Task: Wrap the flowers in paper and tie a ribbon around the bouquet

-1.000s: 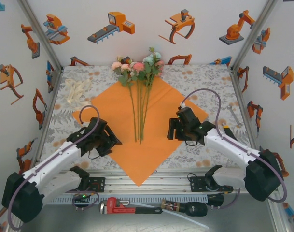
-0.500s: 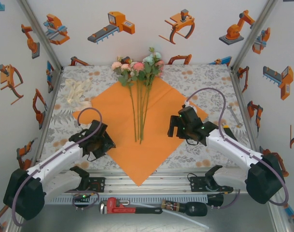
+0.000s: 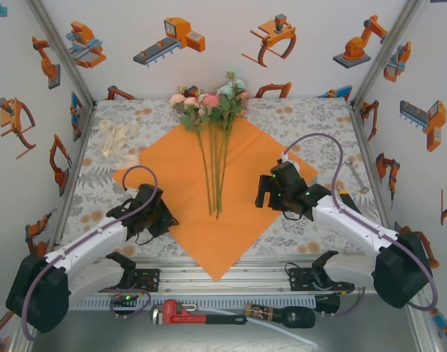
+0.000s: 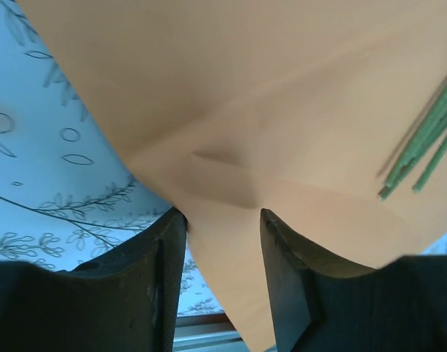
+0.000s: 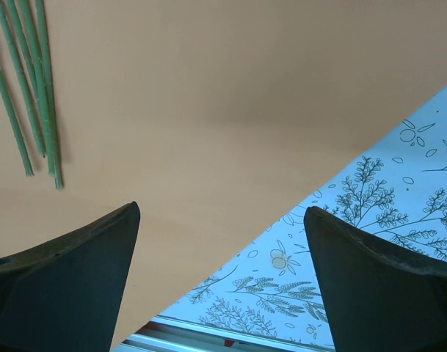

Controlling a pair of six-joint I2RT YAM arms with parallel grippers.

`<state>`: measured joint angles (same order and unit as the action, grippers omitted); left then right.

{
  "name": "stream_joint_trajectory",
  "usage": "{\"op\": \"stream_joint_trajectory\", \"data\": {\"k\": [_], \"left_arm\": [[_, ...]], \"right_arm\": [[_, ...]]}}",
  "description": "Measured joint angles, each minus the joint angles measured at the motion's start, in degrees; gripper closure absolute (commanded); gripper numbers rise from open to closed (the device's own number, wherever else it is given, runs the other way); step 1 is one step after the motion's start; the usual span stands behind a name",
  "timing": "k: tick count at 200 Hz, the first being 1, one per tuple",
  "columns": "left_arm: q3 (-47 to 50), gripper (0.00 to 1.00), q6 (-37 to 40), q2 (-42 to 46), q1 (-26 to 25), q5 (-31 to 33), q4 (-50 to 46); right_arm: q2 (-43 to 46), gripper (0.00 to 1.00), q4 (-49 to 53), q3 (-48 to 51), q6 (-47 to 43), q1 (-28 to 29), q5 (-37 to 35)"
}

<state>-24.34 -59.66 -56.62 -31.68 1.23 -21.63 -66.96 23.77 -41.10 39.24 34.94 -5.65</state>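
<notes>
Orange paper [image 3: 234,187]: flat as a diamond on the patterned table [image 3: 311,117], flowers [image 3: 208,103] laid down its middle, nothing wrapped yet. Ribbon [image 3: 117,139]: heaped at the far left, well apart, not tied. Left gripper [image 3: 168,218]: jaws half-spread astride the paper's near-left edge, which puckers between them, though a true pinch is hard to make out; right gripper [image 3: 263,196]: jaws spread wide over the near-right edge, empty.

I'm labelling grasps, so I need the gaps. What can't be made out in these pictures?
Left wrist: whether the left gripper touches the paper; its own fingers hide the contact.
Right wrist: the flowers' blooms, cut off by the top edge.
Top external: how the ribbon lies, too small and pale.
</notes>
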Motion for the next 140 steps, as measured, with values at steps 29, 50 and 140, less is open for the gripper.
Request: {"op": "stream_joint_trajectory", "data": {"k": [29,50,140], "left_arm": [[0.0,0.55,-0.9,2.4,0.0,-3.7,1.5],[0.0,0.56,-2.0,2.0,0.0,-5.8,4.0],[-1.5,0.85,-3.1,-6.0,0.0,-12.8,10.8]], "right_arm": [[-0.7,0.17,0.0,0.0,0.0,0.0,0.0],[-0.9,0.17,0.0,0.0,0.0,-0.1,0.0],[1.2,0.17,10.8,-1.0,5.4,-1.1,-2.9]]}}
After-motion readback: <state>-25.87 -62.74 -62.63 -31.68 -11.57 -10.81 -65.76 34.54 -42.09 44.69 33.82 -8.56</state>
